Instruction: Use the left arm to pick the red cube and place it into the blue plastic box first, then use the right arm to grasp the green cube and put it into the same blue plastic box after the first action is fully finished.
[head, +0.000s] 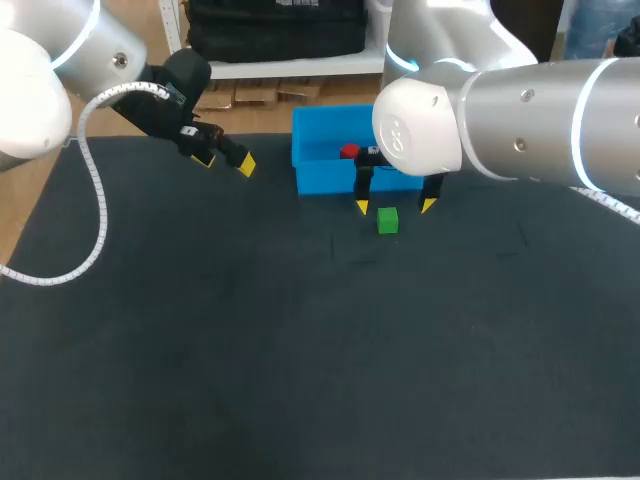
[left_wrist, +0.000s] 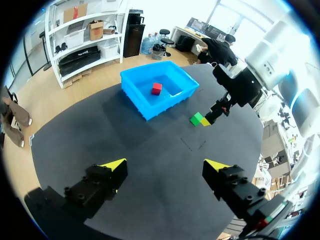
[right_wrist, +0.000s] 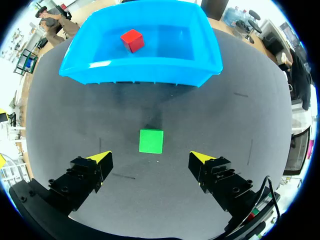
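Box (head: 325, 178) at upper centre holds red cube (head: 348, 151); green cube (head: 387, 221) outside, under spread right gripper (head: 395, 206); left gripper (head: 225, 162) spread, empty.

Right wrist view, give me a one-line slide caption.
Open right gripper lined up on the green cube, red cube already in the blue box.

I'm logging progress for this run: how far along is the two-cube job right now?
Done: the small red cube lies inside the blue plastic box, and the left gripper is open, empty, off to the box's side. In hand: the right gripper is open over the small green cube, not touching it. Left: grasp it and drop it in the box.
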